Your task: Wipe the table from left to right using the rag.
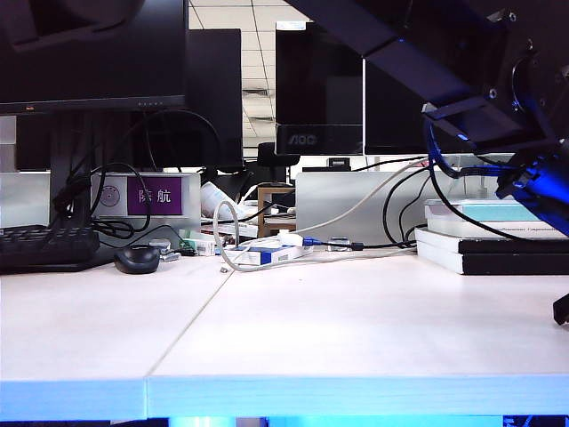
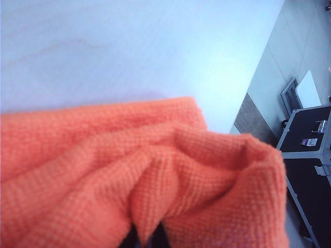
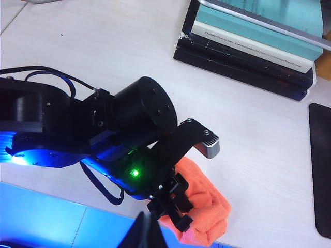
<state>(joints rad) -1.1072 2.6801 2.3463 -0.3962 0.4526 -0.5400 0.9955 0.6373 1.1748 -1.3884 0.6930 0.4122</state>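
Clamped on the orange rag (image 3: pixel 207 206) with the left gripper (image 3: pixel 173 209), fingers pinched together on a bunched fold. Pressed down onto the white table (image 3: pixel 248 134), close to its blue-lit front edge, well apart from the stack of books (image 3: pixel 248 41) further back. Seen from the right wrist view with the black left arm stretched over the table top and a green light glowing near the wrist.

Fills the lower part of the left wrist view as crumpled rag (image 2: pixel 103 170), rounded folds heaped up, bare table (image 2: pixel 129 46) beyond and a black flight case (image 2: pixel 310 170) on the floor past the table's edge.

Hangs above all this with the right gripper (image 3: pixel 146 233), jaws together, nothing between them, not touching the rag.

From the exterior view, no sight of the rag. Shows a black computer mouse (image 1: pixel 137 259) beside a keyboard (image 1: pixel 44 245) at the back left of the table (image 1: pixel 356 329), and the books (image 1: pixel 489 236) at the right.
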